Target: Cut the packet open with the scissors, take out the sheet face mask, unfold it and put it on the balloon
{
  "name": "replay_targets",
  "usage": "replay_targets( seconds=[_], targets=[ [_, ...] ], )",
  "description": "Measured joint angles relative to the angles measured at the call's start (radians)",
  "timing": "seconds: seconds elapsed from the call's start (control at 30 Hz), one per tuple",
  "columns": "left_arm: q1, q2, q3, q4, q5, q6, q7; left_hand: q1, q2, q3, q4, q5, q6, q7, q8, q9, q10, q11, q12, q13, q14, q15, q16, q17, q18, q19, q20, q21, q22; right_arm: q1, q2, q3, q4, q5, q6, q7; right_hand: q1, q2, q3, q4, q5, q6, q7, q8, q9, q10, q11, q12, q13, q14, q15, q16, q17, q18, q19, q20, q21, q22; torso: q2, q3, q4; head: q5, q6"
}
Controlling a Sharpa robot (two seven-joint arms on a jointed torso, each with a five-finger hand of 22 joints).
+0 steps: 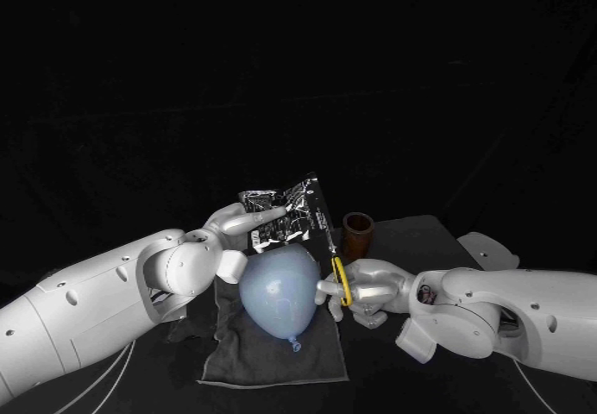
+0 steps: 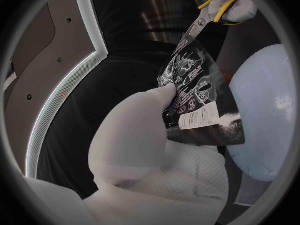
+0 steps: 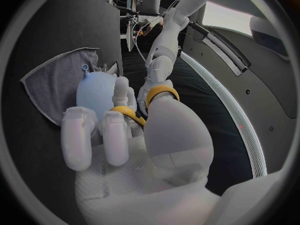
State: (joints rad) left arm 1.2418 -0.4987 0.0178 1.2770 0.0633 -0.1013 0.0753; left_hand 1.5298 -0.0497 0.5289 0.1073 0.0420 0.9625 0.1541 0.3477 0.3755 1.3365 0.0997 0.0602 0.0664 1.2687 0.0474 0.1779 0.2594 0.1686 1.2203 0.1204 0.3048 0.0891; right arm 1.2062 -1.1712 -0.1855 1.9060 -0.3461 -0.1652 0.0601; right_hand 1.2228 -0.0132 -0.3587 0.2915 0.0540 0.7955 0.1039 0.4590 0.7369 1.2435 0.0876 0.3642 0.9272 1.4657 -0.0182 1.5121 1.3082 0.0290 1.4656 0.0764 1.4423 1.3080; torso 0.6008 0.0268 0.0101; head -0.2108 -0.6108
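My left hand (image 1: 239, 222) holds the black-and-silver mask packet (image 1: 289, 214) upright above the pale blue balloon (image 1: 281, 290). In the left wrist view my fingers (image 2: 147, 112) pinch the packet (image 2: 194, 92) at its left edge. My right hand (image 1: 367, 289) grips the yellow-handled scissors (image 1: 335, 266), whose blades point up along the packet's right edge. The scissor blades (image 2: 199, 27) meet the packet's far corner in the left wrist view. The yellow handle loops (image 3: 134, 116) sit around my right hand's fingers (image 3: 112, 135), with the balloon (image 3: 97, 89) just beyond.
A grey cloth (image 1: 267, 349) lies under the balloon on the black table. A brown cylinder (image 1: 357, 233) stands behind the scissors, close to my right hand. The cloth (image 3: 56, 80) spreads past the balloon in the right wrist view.
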Motion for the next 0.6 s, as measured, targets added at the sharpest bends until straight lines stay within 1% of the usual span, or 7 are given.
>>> replay_targets(
  seconds=[0.1, 0.17, 0.23, 0.33, 0.4, 0.53, 0.6],
  targets=[
    [0.000, 0.000, 0.000, 0.000, -0.002, 0.003, 0.000, 0.000, 0.000, 0.000, 0.000, -0.001, 0.000, 0.000, 0.000, 0.000, 0.000, 0.000, 0.000, 0.000, 0.000, 0.000, 0.000, 0.000, 0.001, 0.000, 0.000, 0.000, 0.000, 0.001, 0.000, 0.001, -0.001, -0.003, -0.004, 0.001, -0.038, -0.071, 0.100, 0.004, 0.000, -0.004, -0.004, -0.032, -0.012, -0.005, -0.006, -0.084, -0.080, -0.001, 0.013, -0.004, 0.000, 0.000, 0.001, 0.018, -0.005, 0.000, 0.000, 0.0000, 0.0000, 0.000, 0.001],
    [0.000, 0.000, -0.001, 0.001, -0.004, 0.005, 0.000, 0.000, 0.000, 0.000, 0.000, 0.001, 0.000, 0.000, -0.001, 0.000, 0.000, 0.000, 0.000, 0.000, 0.000, 0.000, 0.000, 0.000, 0.001, 0.000, 0.000, 0.000, 0.000, 0.003, 0.000, 0.002, -0.001, -0.004, -0.006, 0.001, -0.054, -0.098, 0.135, 0.004, 0.000, -0.009, -0.009, -0.039, -0.017, -0.011, -0.011, -0.122, -0.115, 0.001, 0.015, -0.004, 0.000, 0.000, 0.001, 0.021, -0.005, 0.000, 0.000, 0.0000, 0.0000, 0.001, 0.001],
    [0.000, 0.000, -0.001, 0.002, -0.008, 0.009, -0.001, 0.000, 0.000, 0.000, 0.000, 0.003, 0.000, 0.000, -0.001, 0.000, 0.000, 0.000, 0.000, 0.000, 0.000, 0.000, 0.000, 0.000, 0.001, 0.000, 0.000, 0.000, 0.000, 0.005, 0.000, 0.002, -0.001, -0.006, -0.009, 0.001, -0.062, -0.122, 0.156, 0.005, 0.000, -0.009, -0.009, -0.042, -0.022, -0.019, -0.006, -0.151, -0.150, 0.000, 0.025, -0.004, 0.000, 0.000, 0.000, 0.031, -0.005, 0.000, 0.000, 0.0000, 0.0000, 0.003, 0.002],
    [0.000, 0.000, -0.001, 0.002, -0.017, 0.012, -0.001, 0.000, 0.000, 0.000, 0.000, 0.003, 0.000, 0.000, -0.001, 0.000, 0.000, 0.000, 0.000, 0.000, 0.001, 0.001, 0.000, 0.000, 0.001, 0.000, 0.000, 0.000, 0.000, 0.009, 0.000, 0.002, -0.001, -0.009, -0.011, 0.001, -0.066, -0.141, 0.158, 0.005, 0.000, -0.024, -0.024, -0.043, -0.028, -0.031, 0.006, -0.183, -0.188, 0.001, 0.026, -0.004, 0.000, 0.000, 0.001, 0.032, -0.005, 0.000, 0.000, 0.0000, 0.0000, 0.003, 0.002],
    [0.000, 0.000, -0.001, 0.003, -0.024, 0.013, -0.002, 0.000, 0.000, 0.000, 0.000, 0.003, 0.000, 0.000, -0.001, 0.000, 0.000, 0.000, 0.000, 0.000, 0.001, 0.001, 0.000, 0.000, 0.001, 0.000, 0.000, 0.000, 0.000, 0.012, 0.000, 0.002, -0.001, -0.010, -0.011, 0.001, -0.070, -0.153, 0.158, 0.005, 0.000, -0.025, -0.025, -0.047, -0.030, -0.037, 0.011, -0.203, -0.212, -0.001, 0.031, -0.004, -0.001, 0.000, 0.000, 0.039, -0.005, 0.000, 0.000, -0.0001, 0.0000, 0.003, 0.002],
    [0.000, -0.002, 0.000, 0.004, -0.041, 0.014, -0.005, 0.000, 0.000, 0.000, 0.000, 0.003, 0.000, 0.000, -0.001, 0.000, 0.000, 0.000, 0.000, 0.000, 0.001, 0.001, 0.000, 0.000, 0.001, 0.000, 0.000, 0.000, 0.000, 0.019, -0.001, 0.002, 0.001, -0.015, -0.011, -0.002, -0.074, -0.173, 0.158, 0.005, 0.000, -0.070, -0.052, -0.047, -0.034, -0.073, 0.018, -0.246, -0.262, 0.000, 0.039, -0.011, -0.001, 0.000, -0.001, 0.042, -0.023, 0.000, 0.001, -0.0002, 0.0000, 0.001, 0.000],
    [0.000, -0.002, 0.000, 0.004, -0.047, 0.015, -0.005, 0.000, 0.000, 0.000, 0.000, 0.003, -0.001, 0.000, -0.001, 0.000, 0.000, 0.000, 0.000, 0.000, 0.001, 0.002, 0.000, 0.000, 0.001, 0.000, 0.000, 0.000, 0.000, 0.022, -0.001, 0.002, 0.001, -0.017, -0.010, -0.004, -0.078, -0.179, 0.156, 0.007, 0.000, -0.092, -0.055, -0.047, -0.035, -0.079, 0.021, -0.261, -0.281, 0.001, 0.040, -0.011, -0.001, 0.000, 0.000, 0.046, -0.025, -0.001, 0.001, -0.0003, -0.0001, 0.001, 0.000]
  ],
)
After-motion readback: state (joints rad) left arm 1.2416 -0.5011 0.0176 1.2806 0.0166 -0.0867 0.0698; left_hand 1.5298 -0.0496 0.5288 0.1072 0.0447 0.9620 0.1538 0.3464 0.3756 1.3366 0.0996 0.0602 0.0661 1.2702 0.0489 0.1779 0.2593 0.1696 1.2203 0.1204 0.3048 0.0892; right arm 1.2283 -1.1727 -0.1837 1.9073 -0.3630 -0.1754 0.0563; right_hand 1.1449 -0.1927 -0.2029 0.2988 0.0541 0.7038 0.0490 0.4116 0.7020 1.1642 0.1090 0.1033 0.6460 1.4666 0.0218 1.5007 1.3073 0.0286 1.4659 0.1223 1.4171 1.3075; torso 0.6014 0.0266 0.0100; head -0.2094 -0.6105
